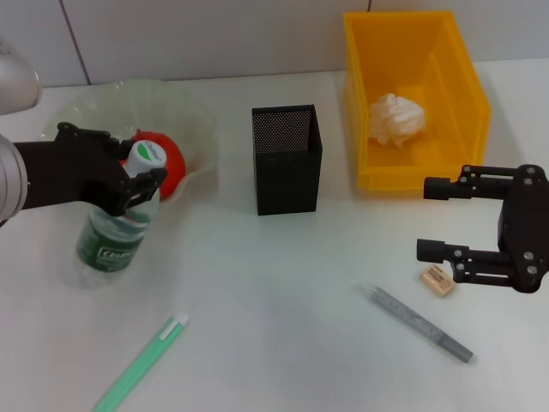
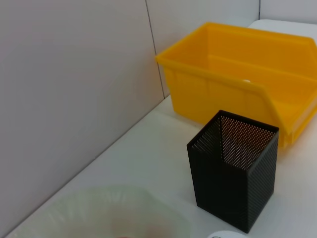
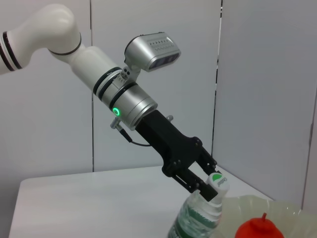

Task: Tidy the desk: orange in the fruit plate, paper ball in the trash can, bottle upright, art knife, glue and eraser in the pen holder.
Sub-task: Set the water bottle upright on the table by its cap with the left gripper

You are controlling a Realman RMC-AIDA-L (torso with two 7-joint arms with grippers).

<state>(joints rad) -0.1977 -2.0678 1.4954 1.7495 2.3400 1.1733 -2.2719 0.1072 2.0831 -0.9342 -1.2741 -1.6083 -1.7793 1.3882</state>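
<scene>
My left gripper [image 1: 141,180] is shut on the neck of the clear bottle [image 1: 111,240], which is held clearly tilted just in front of the fruit plate [image 1: 199,116]. The right wrist view shows the same hold of the left gripper [image 3: 205,186] under the white cap. The orange [image 1: 167,159] lies in the plate. Inside the yellow trash can [image 1: 455,77] is the paper ball [image 1: 396,118]. The black mesh pen holder [image 1: 287,159] stands mid-table. My right gripper [image 1: 425,219] hangs open high above the beige eraser [image 1: 437,281].
A slim grey stick [image 1: 420,324] lies in front of the eraser, and a slim green one [image 1: 141,360] lies at the front left; which is the art knife and which the glue I cannot tell. The left wrist view shows the pen holder [image 2: 233,176] and trash can [image 2: 237,74] against the wall.
</scene>
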